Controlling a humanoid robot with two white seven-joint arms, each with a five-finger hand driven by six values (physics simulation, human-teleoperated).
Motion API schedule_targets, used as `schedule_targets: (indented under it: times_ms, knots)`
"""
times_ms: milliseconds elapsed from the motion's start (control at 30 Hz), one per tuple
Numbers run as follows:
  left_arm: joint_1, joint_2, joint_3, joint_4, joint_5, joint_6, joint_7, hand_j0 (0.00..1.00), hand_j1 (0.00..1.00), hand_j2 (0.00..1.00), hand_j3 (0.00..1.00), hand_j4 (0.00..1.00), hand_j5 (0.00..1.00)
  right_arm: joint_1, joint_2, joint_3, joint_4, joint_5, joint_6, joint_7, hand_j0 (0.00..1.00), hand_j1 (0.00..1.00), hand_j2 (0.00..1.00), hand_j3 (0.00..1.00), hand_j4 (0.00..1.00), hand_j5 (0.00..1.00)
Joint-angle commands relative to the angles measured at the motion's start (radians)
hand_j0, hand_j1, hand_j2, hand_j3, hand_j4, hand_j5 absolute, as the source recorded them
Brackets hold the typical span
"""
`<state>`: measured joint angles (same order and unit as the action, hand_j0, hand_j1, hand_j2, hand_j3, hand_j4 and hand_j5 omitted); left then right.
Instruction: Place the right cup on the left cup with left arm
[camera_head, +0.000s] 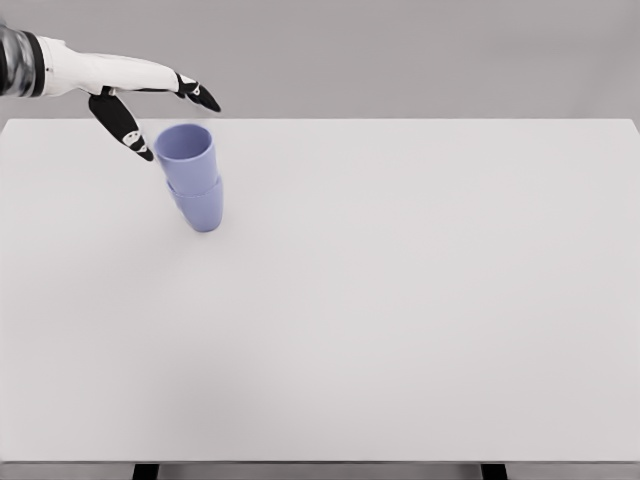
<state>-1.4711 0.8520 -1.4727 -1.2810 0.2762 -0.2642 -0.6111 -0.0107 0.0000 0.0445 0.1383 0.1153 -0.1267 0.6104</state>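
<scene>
Two lavender-blue cups stand stacked at the table's far left: the upper cup (186, 156) sits nested in the lower cup (200, 206), mouth up and leaning slightly left. My left hand (165, 112) hovers just up and left of the stack, its black-tipped fingers (203, 97) spread and its thumb (125, 128) pointing down beside the upper cup's rim. It holds nothing and does not touch the cups. The right arm does not appear in the head view.
The white table (400, 300) fills most of the view, with its far edge just behind the stack and its front edge at the picture's bottom. Only the cup stack stands on it.
</scene>
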Motion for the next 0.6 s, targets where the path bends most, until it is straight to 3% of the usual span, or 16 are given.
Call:
schedule_targets:
  times_ms: [0,133,233,300,400,500,567]
  knots:
    - [0.0,0.001,0.002,0.0,0.001,0.002,0.0,0.97,0.97,0.97,0.97,0.97,0.97,0.0,0.0,0.0,0.0,0.001,-0.001,0.0,1.0,1.0,1.0,1.0,1.0,1.0]
    - [-0.002,0.001,0.002,-0.007,0.003,0.0,0.0,1.0,1.0,1.0,1.0,1.0,1.0,0.0,0.0,0.0,0.0,0.001,-0.001,0.0,1.0,1.0,1.0,1.0,1.0,1.0]
    - [-0.011,0.044,0.044,-0.164,0.047,-0.012,0.0,1.0,1.0,1.0,1.0,1.0,1.0,0.0,0.0,0.0,0.001,0.001,-0.001,0.0,1.0,1.0,1.0,1.0,1.0,1.0]
    - [-0.012,0.082,0.069,-0.276,0.142,-0.119,0.0,1.0,1.0,1.0,1.0,1.0,1.0,0.0,0.0,0.0,0.0,0.001,-0.001,0.0,1.0,1.0,1.0,1.0,1.0,1.0]
    - [-0.009,0.166,0.112,-0.428,0.219,-0.211,0.0,1.0,1.0,1.0,1.0,1.0,1.0,0.0,0.0,0.0,0.0,0.001,-0.001,0.0,1.0,1.0,1.0,1.0,1.0,1.0]
    - [0.002,0.24,0.121,-0.478,0.225,-0.347,0.0,1.0,1.0,1.0,1.0,1.0,1.0,0.0,0.0,0.0,0.0,0.001,-0.001,0.0,1.0,1.0,1.0,1.0,1.0,1.0]
    - [0.06,0.24,0.129,-0.482,0.224,-0.347,0.0,1.0,1.0,1.0,1.0,1.0,1.0,0.0,0.0,0.0,0.0,0.001,-0.001,0.0,1.0,1.0,1.0,1.0,1.0,1.0]
